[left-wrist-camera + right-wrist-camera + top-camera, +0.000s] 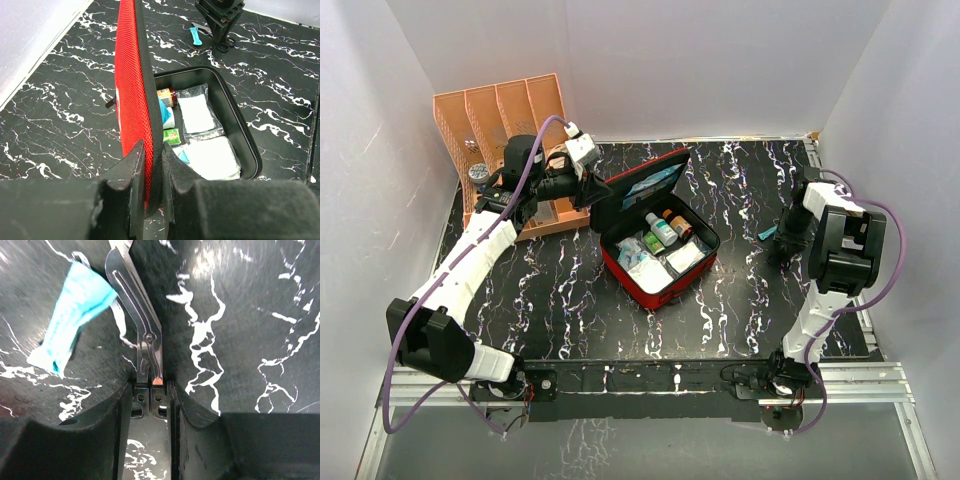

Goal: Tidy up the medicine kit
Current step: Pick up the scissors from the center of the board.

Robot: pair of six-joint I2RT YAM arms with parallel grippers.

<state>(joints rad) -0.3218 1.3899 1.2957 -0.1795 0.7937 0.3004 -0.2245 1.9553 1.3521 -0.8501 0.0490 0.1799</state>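
While my left gripper (152,150) pinches the lid (127,75) upright, here's what worries me

The red medicine kit (658,298) sits open in the middle of the table (750,290). My right gripper (150,387), way off to the right, is squeezed narrow on just the tail end of a thin metal tool (145,330), with a teal packet (70,315) right beside it. Grabbed that far back, I reckon it swings or slips out on the lift. And if my lid pinch slides, the lid flops shut.

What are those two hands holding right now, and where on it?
Left hand pinches the open medicine kit by its lid's rim. Right hand appears to clamp one end of a metal tool.
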